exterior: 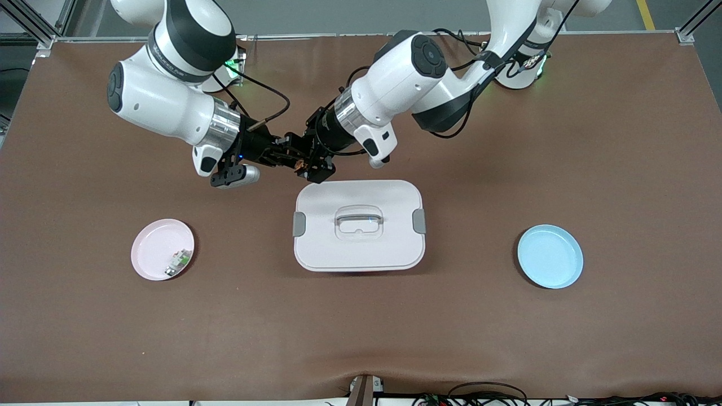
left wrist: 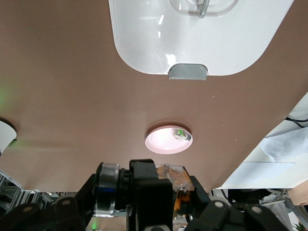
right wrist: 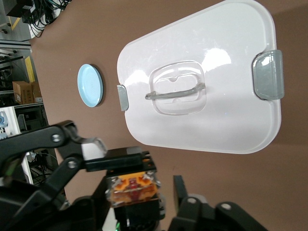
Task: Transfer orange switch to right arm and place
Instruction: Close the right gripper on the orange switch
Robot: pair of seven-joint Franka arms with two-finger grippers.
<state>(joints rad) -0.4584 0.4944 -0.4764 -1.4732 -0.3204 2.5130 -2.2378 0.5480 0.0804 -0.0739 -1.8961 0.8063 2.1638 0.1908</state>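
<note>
The orange switch (right wrist: 132,186) hung in the air at the handover point, over bare tabletop (exterior: 507,338) just beside the white lidded container (exterior: 359,225). The left pincer (exterior: 307,163) was clenched on it. The right pincer (exterior: 282,153) had met it there with its fingers set around the switch, though whether they had fully gripped could not be told.

The main risk, as it looked, was timing: if the left pincer let go before the right had a firm hold, so small a part could drop and bounce off the container lid or roll away. A skewed or shallow bite could also twist the switch between the two sets of fingers.

The pink plate (exterior: 162,249) already carried a small white-and-green component (exterior: 179,260); the blue plate (exterior: 550,256) lay bare.

Faint lettering on the right arm (exterior: 169,70) was too small to read; no other writing showed.
</note>
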